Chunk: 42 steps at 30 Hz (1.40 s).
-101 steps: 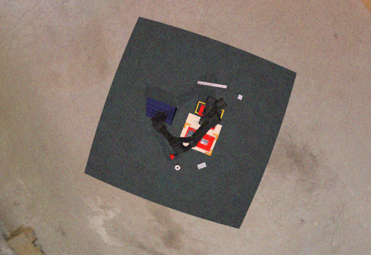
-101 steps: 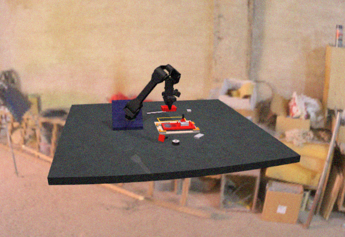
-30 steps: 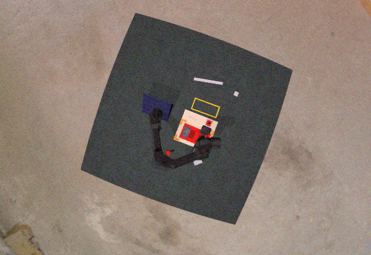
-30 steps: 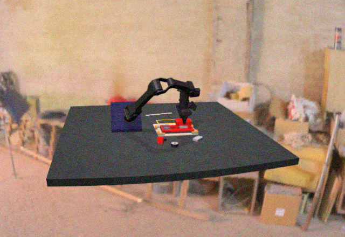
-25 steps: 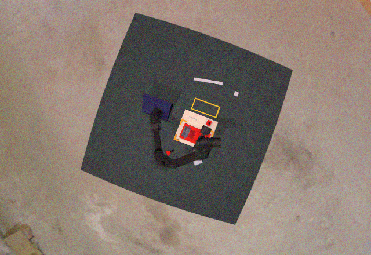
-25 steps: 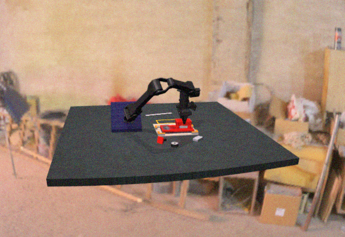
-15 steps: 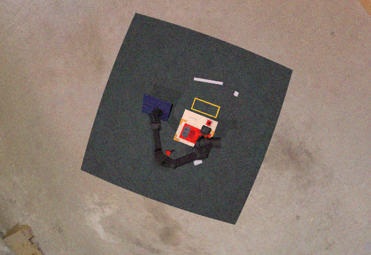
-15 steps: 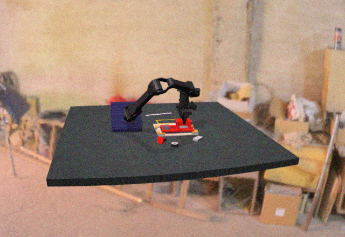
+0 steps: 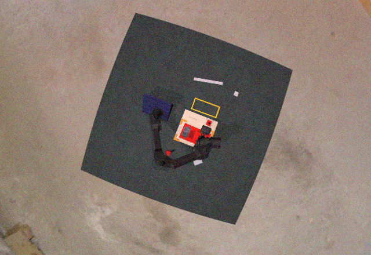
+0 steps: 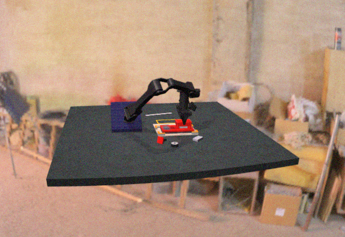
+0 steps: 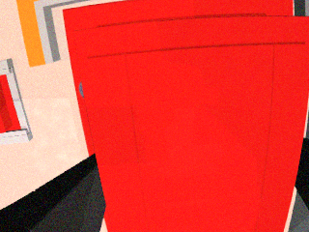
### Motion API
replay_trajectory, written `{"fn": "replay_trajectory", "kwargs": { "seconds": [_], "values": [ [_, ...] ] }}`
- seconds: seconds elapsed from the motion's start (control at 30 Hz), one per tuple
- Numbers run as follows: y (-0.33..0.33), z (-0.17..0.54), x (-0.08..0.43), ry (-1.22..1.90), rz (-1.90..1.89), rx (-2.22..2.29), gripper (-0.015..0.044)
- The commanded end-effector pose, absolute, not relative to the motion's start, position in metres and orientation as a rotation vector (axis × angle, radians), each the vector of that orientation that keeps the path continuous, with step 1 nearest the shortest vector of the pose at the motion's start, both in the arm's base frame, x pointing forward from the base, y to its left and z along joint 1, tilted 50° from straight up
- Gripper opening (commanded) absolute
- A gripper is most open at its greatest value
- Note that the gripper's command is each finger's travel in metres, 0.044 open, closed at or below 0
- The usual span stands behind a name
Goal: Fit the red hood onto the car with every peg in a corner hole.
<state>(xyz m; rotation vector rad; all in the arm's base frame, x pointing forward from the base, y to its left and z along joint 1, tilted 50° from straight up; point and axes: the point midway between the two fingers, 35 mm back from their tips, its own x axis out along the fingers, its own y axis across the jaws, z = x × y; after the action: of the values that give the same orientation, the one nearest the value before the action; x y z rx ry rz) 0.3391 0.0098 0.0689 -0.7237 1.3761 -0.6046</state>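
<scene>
"Where's the hand [image 9: 204, 138] [image 10: 184, 122]?"

"Right of centre in the exterior view, pointing down, its fingers closed on the sides of the red hood [image 10: 179, 123] [image 11: 193, 126]. The hood is over the engine end of the chassis [image 9: 191, 138] [image 10: 167, 130]."

"Is it seated?"

"It looks low, perhaps on the deck already, but the pegs and holes are out of sight, so I can't swear to it."

"So what's the good way to do it?"

"Keep it level, press straight down and lightly; if one corner rides high, ease it sideways rather than force it. Then open evenly and lift straight up, so neither finger drags the roof."

"And around it?"

"The chassis sits in the pale jig [image 9: 197, 117] [image 10: 178, 134] with orange corners, on a dark, matte counter [image 9: 126, 144] [image 10: 117, 156]. A white block [image 9: 197, 162] [image 10: 198, 138] lies near the jig's lower edge. Beyond, a cluttered workshop: plaster wall, and cardboard boxes at lower right."
</scene>
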Motion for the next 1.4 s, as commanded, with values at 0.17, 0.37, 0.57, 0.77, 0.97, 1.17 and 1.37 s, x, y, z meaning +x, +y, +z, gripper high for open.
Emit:
{"fn": "replay_trajectory", "kwargs": {
  "seconds": [0.17, 0.37, 0.57, 0.77, 0.97, 1.17, 1.37],
  "values": [
    [0.007, 0.068, 0.340, 1.373, -0.603, -0.729, 0.0000],
    [0.006, 0.066, 0.340, 1.373, -0.603, -0.729, 0.0000],
    [0.004, 0.065, 0.340, 1.373, -0.603, -0.729, 0.0000],
    [0.002, 0.064, 0.341, 1.373, -0.604, -0.730, 0.0000],
    [0.001, 0.062, 0.341, 1.372, -0.604, -0.730, 0.0000],
    [-0.001, 0.061, 0.341, 1.372, -0.604, -0.730, 0.0000],
    [-0.001, 0.061, 0.341, 1.373, -0.605, -0.728, 0.0000]
  ]
}}
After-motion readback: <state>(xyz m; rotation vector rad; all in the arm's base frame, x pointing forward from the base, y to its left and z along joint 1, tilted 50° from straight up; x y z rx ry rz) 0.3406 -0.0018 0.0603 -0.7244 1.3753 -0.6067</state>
